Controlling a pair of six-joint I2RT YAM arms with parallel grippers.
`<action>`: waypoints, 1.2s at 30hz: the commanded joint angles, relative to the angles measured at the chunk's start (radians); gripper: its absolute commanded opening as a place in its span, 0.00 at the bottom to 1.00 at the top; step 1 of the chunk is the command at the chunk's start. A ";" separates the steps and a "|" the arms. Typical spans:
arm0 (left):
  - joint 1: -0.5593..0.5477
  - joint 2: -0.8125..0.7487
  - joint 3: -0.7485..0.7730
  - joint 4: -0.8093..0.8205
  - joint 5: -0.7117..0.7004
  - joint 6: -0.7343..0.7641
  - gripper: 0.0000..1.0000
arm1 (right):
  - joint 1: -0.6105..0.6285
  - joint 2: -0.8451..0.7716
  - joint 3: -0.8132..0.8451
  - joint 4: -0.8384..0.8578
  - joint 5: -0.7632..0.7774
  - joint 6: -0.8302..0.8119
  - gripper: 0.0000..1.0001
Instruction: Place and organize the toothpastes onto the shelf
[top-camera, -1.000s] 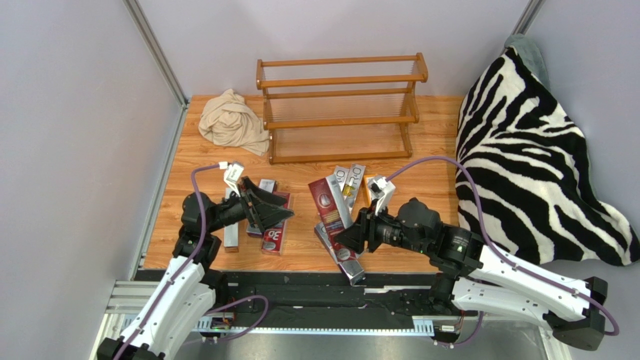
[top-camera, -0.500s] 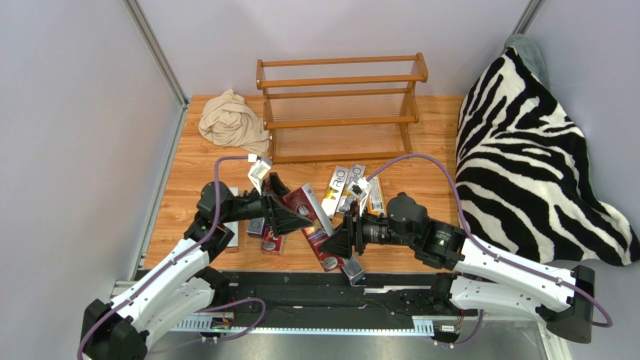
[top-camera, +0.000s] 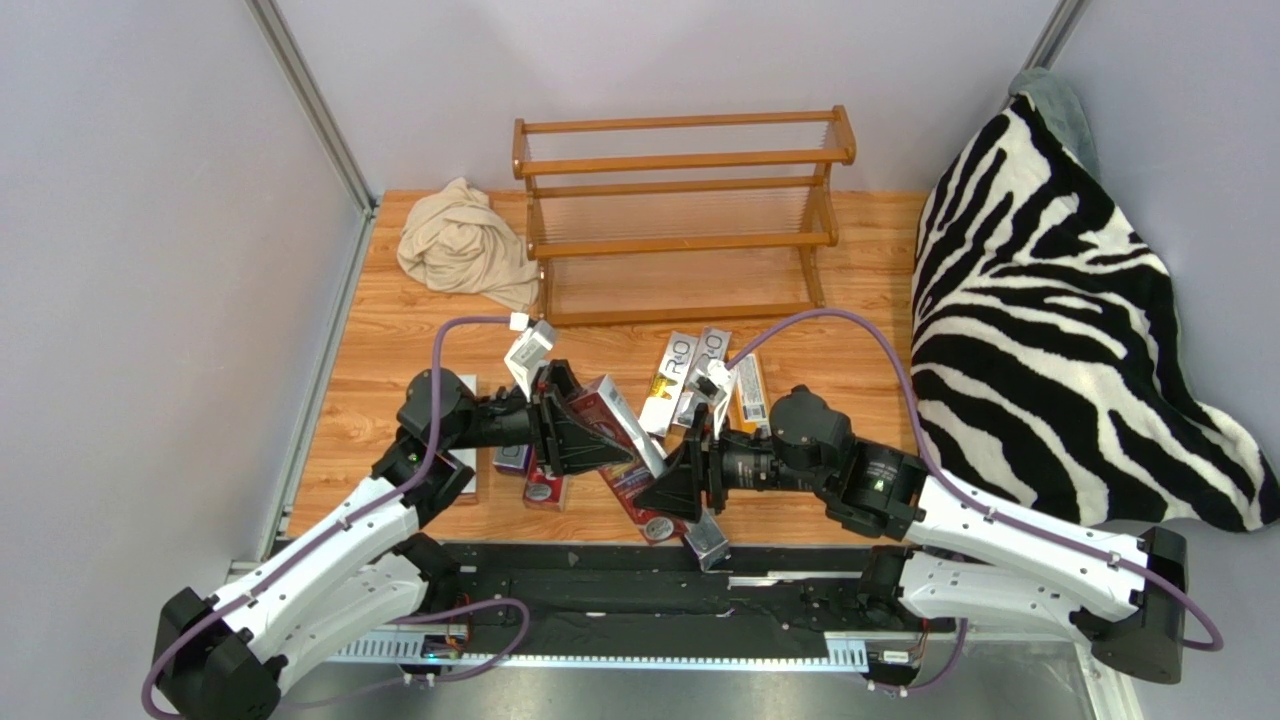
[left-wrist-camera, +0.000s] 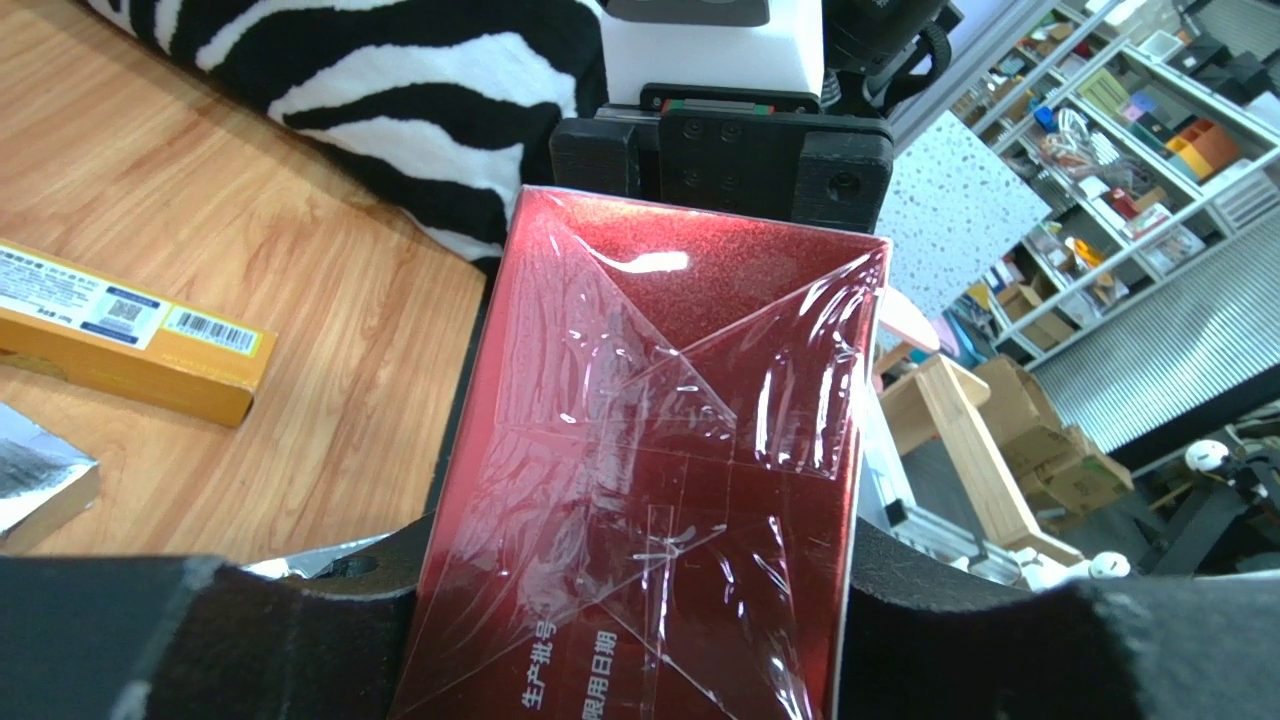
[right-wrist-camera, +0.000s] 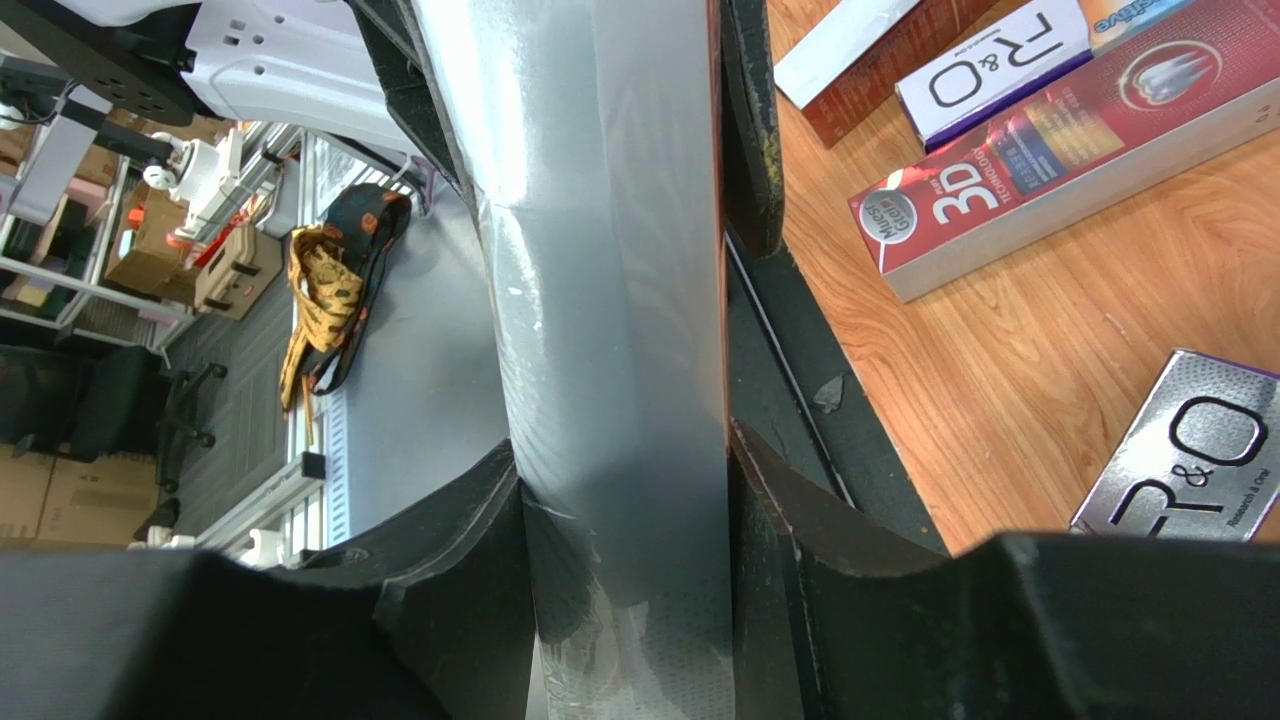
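Red glossy card under crinkly cellophane: that's the long red toothpaste carton (left-wrist-camera: 676, 450), and both arms have hold of it over the near middle of the wood-grain table (top-camera: 376, 353). The left gripper (top-camera: 601, 438) is clamped on its left end, black fingers tight against both flanks. The right gripper (top-camera: 658, 483) pinches the other end. From the right wrist camera you only get the carton's plain silver side plus a thin red edge, so the front label isn't readable. The left wrist view catches a few pale Chinese characters at the bottom, chopped off by the frame edge.

Other hard-to-see bits: a flat silver carton (top-camera: 458, 483) is mostly buried under the left arm, and another silver carton end (top-camera: 703, 543) pokes out on the near side of the right gripper.

Readable stuff: a red carton lying flat (right-wrist-camera: 1052, 158) says "3D" beside a round logo too small to make out. A white-and-purple carton (right-wrist-camera: 992, 68) and a shiny silver carton corner (right-wrist-camera: 1187, 465) both show what looks like "R&O". A long orange carton (left-wrist-camera: 120, 338) has a barcode and a QR sticker.

The brown wooden three-tier shelf (top-camera: 676, 210) stands at the far middle of the table, well apart from the held carton. A crumpled beige cloth (top-camera: 463, 240) sits just left of it, and a zebra-striped blanket (top-camera: 1052, 300) is off to the right.
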 joint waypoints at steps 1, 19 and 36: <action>0.011 -0.027 0.022 0.090 -0.095 0.053 0.38 | 0.004 -0.030 0.020 0.018 0.062 0.041 0.37; 0.013 -0.036 0.107 0.258 -0.315 -0.117 0.40 | 0.006 -0.435 -0.189 0.085 0.357 0.082 0.92; 0.011 -0.004 0.111 0.339 -0.259 -0.174 0.36 | 0.006 -0.354 -0.167 0.202 0.340 0.036 0.89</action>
